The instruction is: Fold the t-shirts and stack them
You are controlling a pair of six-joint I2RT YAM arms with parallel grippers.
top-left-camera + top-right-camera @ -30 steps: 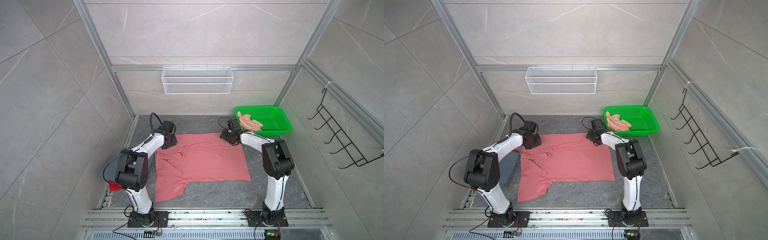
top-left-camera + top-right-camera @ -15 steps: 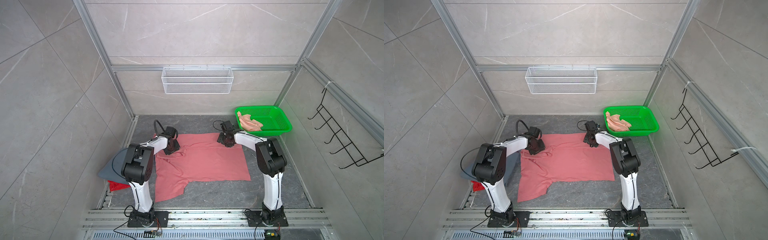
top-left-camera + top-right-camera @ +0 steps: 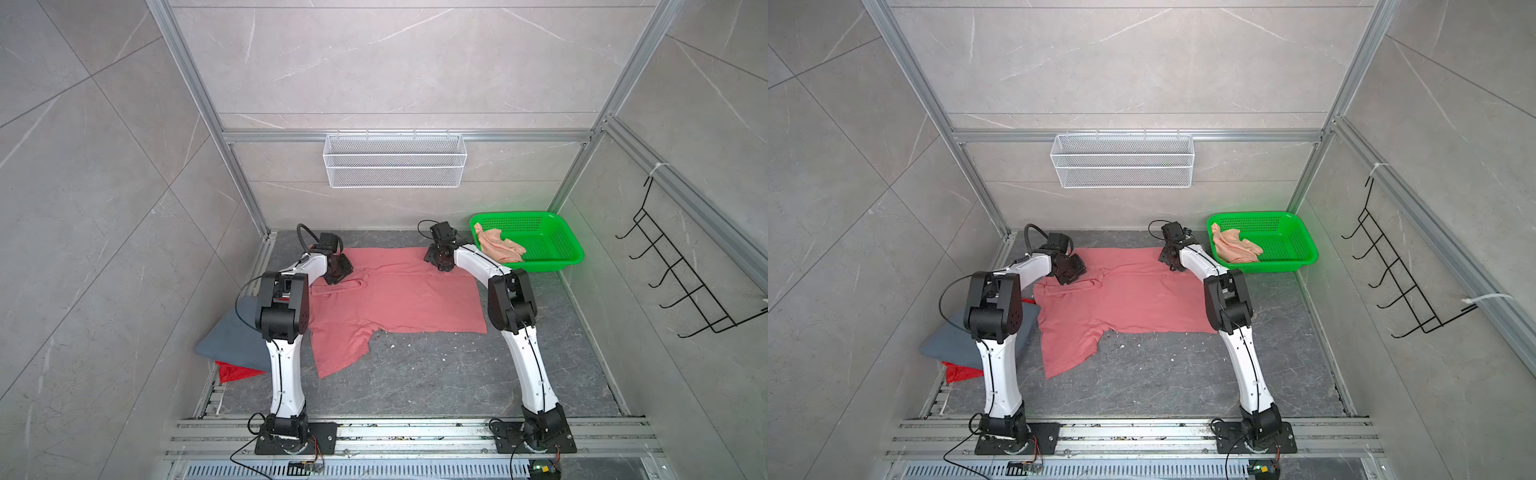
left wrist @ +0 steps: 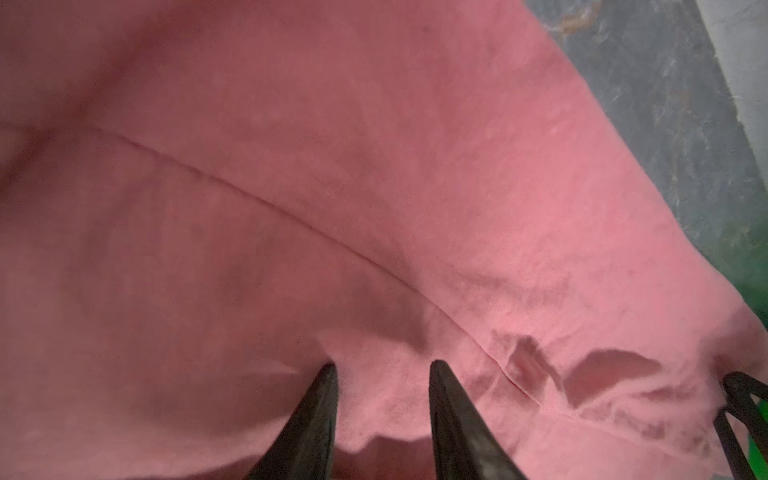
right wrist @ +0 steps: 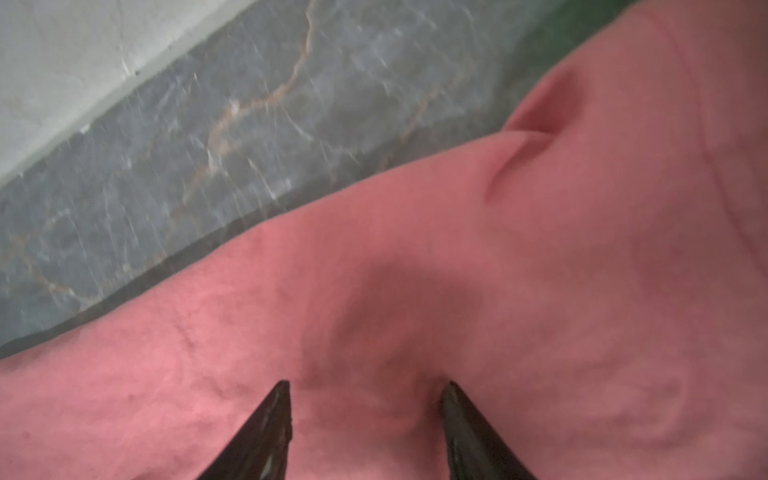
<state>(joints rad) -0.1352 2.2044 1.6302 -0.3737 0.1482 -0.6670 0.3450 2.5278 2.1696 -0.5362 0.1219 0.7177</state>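
In both top views the coral pink shirt (image 3: 399, 299) (image 3: 1125, 299) lay spread out on the dark desk (image 3: 436, 374) between the two arms, with one sleeve pointing to the front edge. The left claw (image 3: 343, 270) was down on the far left corner of this shirt, and the right claw (image 3: 438, 259) was down on its far right corner, just beside the green basket (image 3: 569, 245). The pale peach shirt (image 3: 498, 247) lay crumpled inside the basket, against its left wall. At the left side of the desk the grey-blue shirt (image 3: 232, 336) lay folded on top of the red shirt (image 3: 237, 372), and the left arm partly hid them. In the left wrist view the left claw (image 4: 380, 368) was open, its two black fingers (image 4: 320, 415) apart with their tips on the coral pink shirt (image 4: 332, 187); a seam ran across the cloth, and a strip of the desk (image 4: 665, 124) showed at one side. In the right wrist view the right claw (image 5: 365, 386) was open too, a little wider, with both tips pressing into the coral pink shirt (image 5: 540, 270) near its edge, and the bare desk (image 5: 208, 145) lay beyond the edge. I could not tell if any cloth was pinched.
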